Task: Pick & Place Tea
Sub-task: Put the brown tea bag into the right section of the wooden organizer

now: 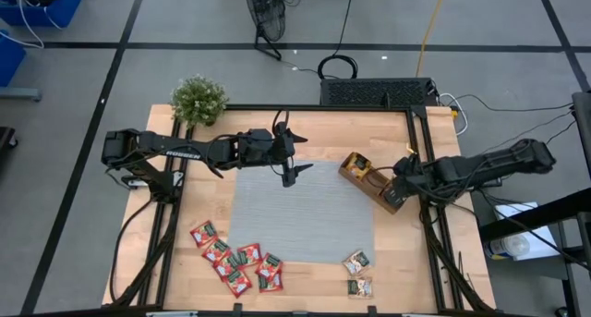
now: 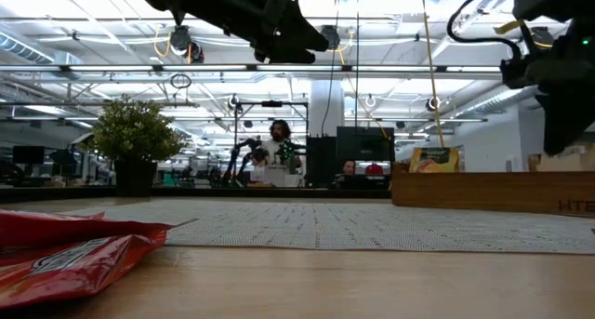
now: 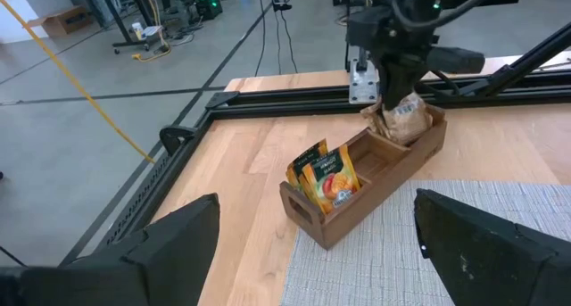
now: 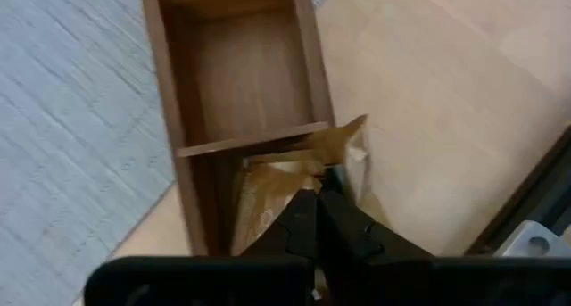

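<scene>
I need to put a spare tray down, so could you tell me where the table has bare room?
The grey mat is bare. Bare wood also lies between the red sachets and the pale sachets. It is crowded at the wooden tray, where the right gripper is shut on a pale sachet. The open left gripper hovers over the mat's far edge.

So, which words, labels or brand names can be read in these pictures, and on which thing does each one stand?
"HTE": on the wooden tray, low view; the word runs off the picture's edge.
Print on the red sachets: too small or blurred to read.
Print on the orange-yellow sachets in the tray: blurred, cannot be read.
Print on the pale sachets: too small.
White lettering on the left arm: too small to read.
</scene>
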`<act>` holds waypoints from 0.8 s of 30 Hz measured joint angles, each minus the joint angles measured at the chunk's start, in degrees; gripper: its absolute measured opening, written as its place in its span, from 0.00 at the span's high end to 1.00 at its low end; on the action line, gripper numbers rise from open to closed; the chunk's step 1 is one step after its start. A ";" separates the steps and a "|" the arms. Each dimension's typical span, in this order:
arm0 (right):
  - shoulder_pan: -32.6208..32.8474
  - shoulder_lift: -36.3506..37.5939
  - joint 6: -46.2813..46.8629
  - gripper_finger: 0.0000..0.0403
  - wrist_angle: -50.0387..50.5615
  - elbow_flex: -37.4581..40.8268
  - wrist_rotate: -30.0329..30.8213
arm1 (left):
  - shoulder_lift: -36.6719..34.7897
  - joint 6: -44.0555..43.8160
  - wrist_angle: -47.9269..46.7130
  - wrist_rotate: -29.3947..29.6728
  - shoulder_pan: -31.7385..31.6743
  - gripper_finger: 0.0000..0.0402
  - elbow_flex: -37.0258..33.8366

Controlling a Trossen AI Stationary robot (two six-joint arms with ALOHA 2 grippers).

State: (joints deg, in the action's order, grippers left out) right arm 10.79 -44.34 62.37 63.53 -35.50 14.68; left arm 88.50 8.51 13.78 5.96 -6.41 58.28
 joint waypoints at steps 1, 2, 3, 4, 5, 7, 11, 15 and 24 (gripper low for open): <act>-0.36 -0.01 -0.12 1.00 0.01 0.25 0.00 | 0.00 0.00 0.00 0.00 0.00 0.09 0.02; -0.64 -0.02 -0.24 1.00 0.04 0.32 0.01 | -0.01 0.00 0.00 0.00 0.01 0.09 0.00; -0.76 -0.04 -0.28 1.00 -0.05 0.32 0.01 | 0.00 0.00 0.00 0.00 0.02 0.09 0.00; -0.77 0.00 -0.66 1.00 -0.26 0.32 0.01 | -0.02 0.00 0.00 0.00 0.02 0.09 0.00; -0.77 0.00 -1.04 1.00 -0.41 0.32 0.01 | -0.01 0.00 0.00 0.00 0.02 0.09 0.00; -0.77 -0.02 -1.78 1.00 -0.80 0.32 0.03 | -0.01 0.00 0.00 0.00 0.00 0.09 0.01; -0.77 -0.02 -3.03 0.95 -1.70 0.32 0.42 | 0.00 0.00 0.00 0.00 0.02 0.09 0.02; -0.77 -0.02 -3.11 0.85 -1.32 0.32 3.65 | -0.02 0.00 0.00 0.00 -0.01 0.09 0.01; -0.75 -0.02 -7.78 0.70 -2.82 0.32 6.26 | -0.02 0.00 0.00 0.00 0.01 0.09 0.01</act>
State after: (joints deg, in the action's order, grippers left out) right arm 10.04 -44.36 54.59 60.71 -35.18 20.95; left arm 88.49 8.51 13.78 5.96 -6.40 58.29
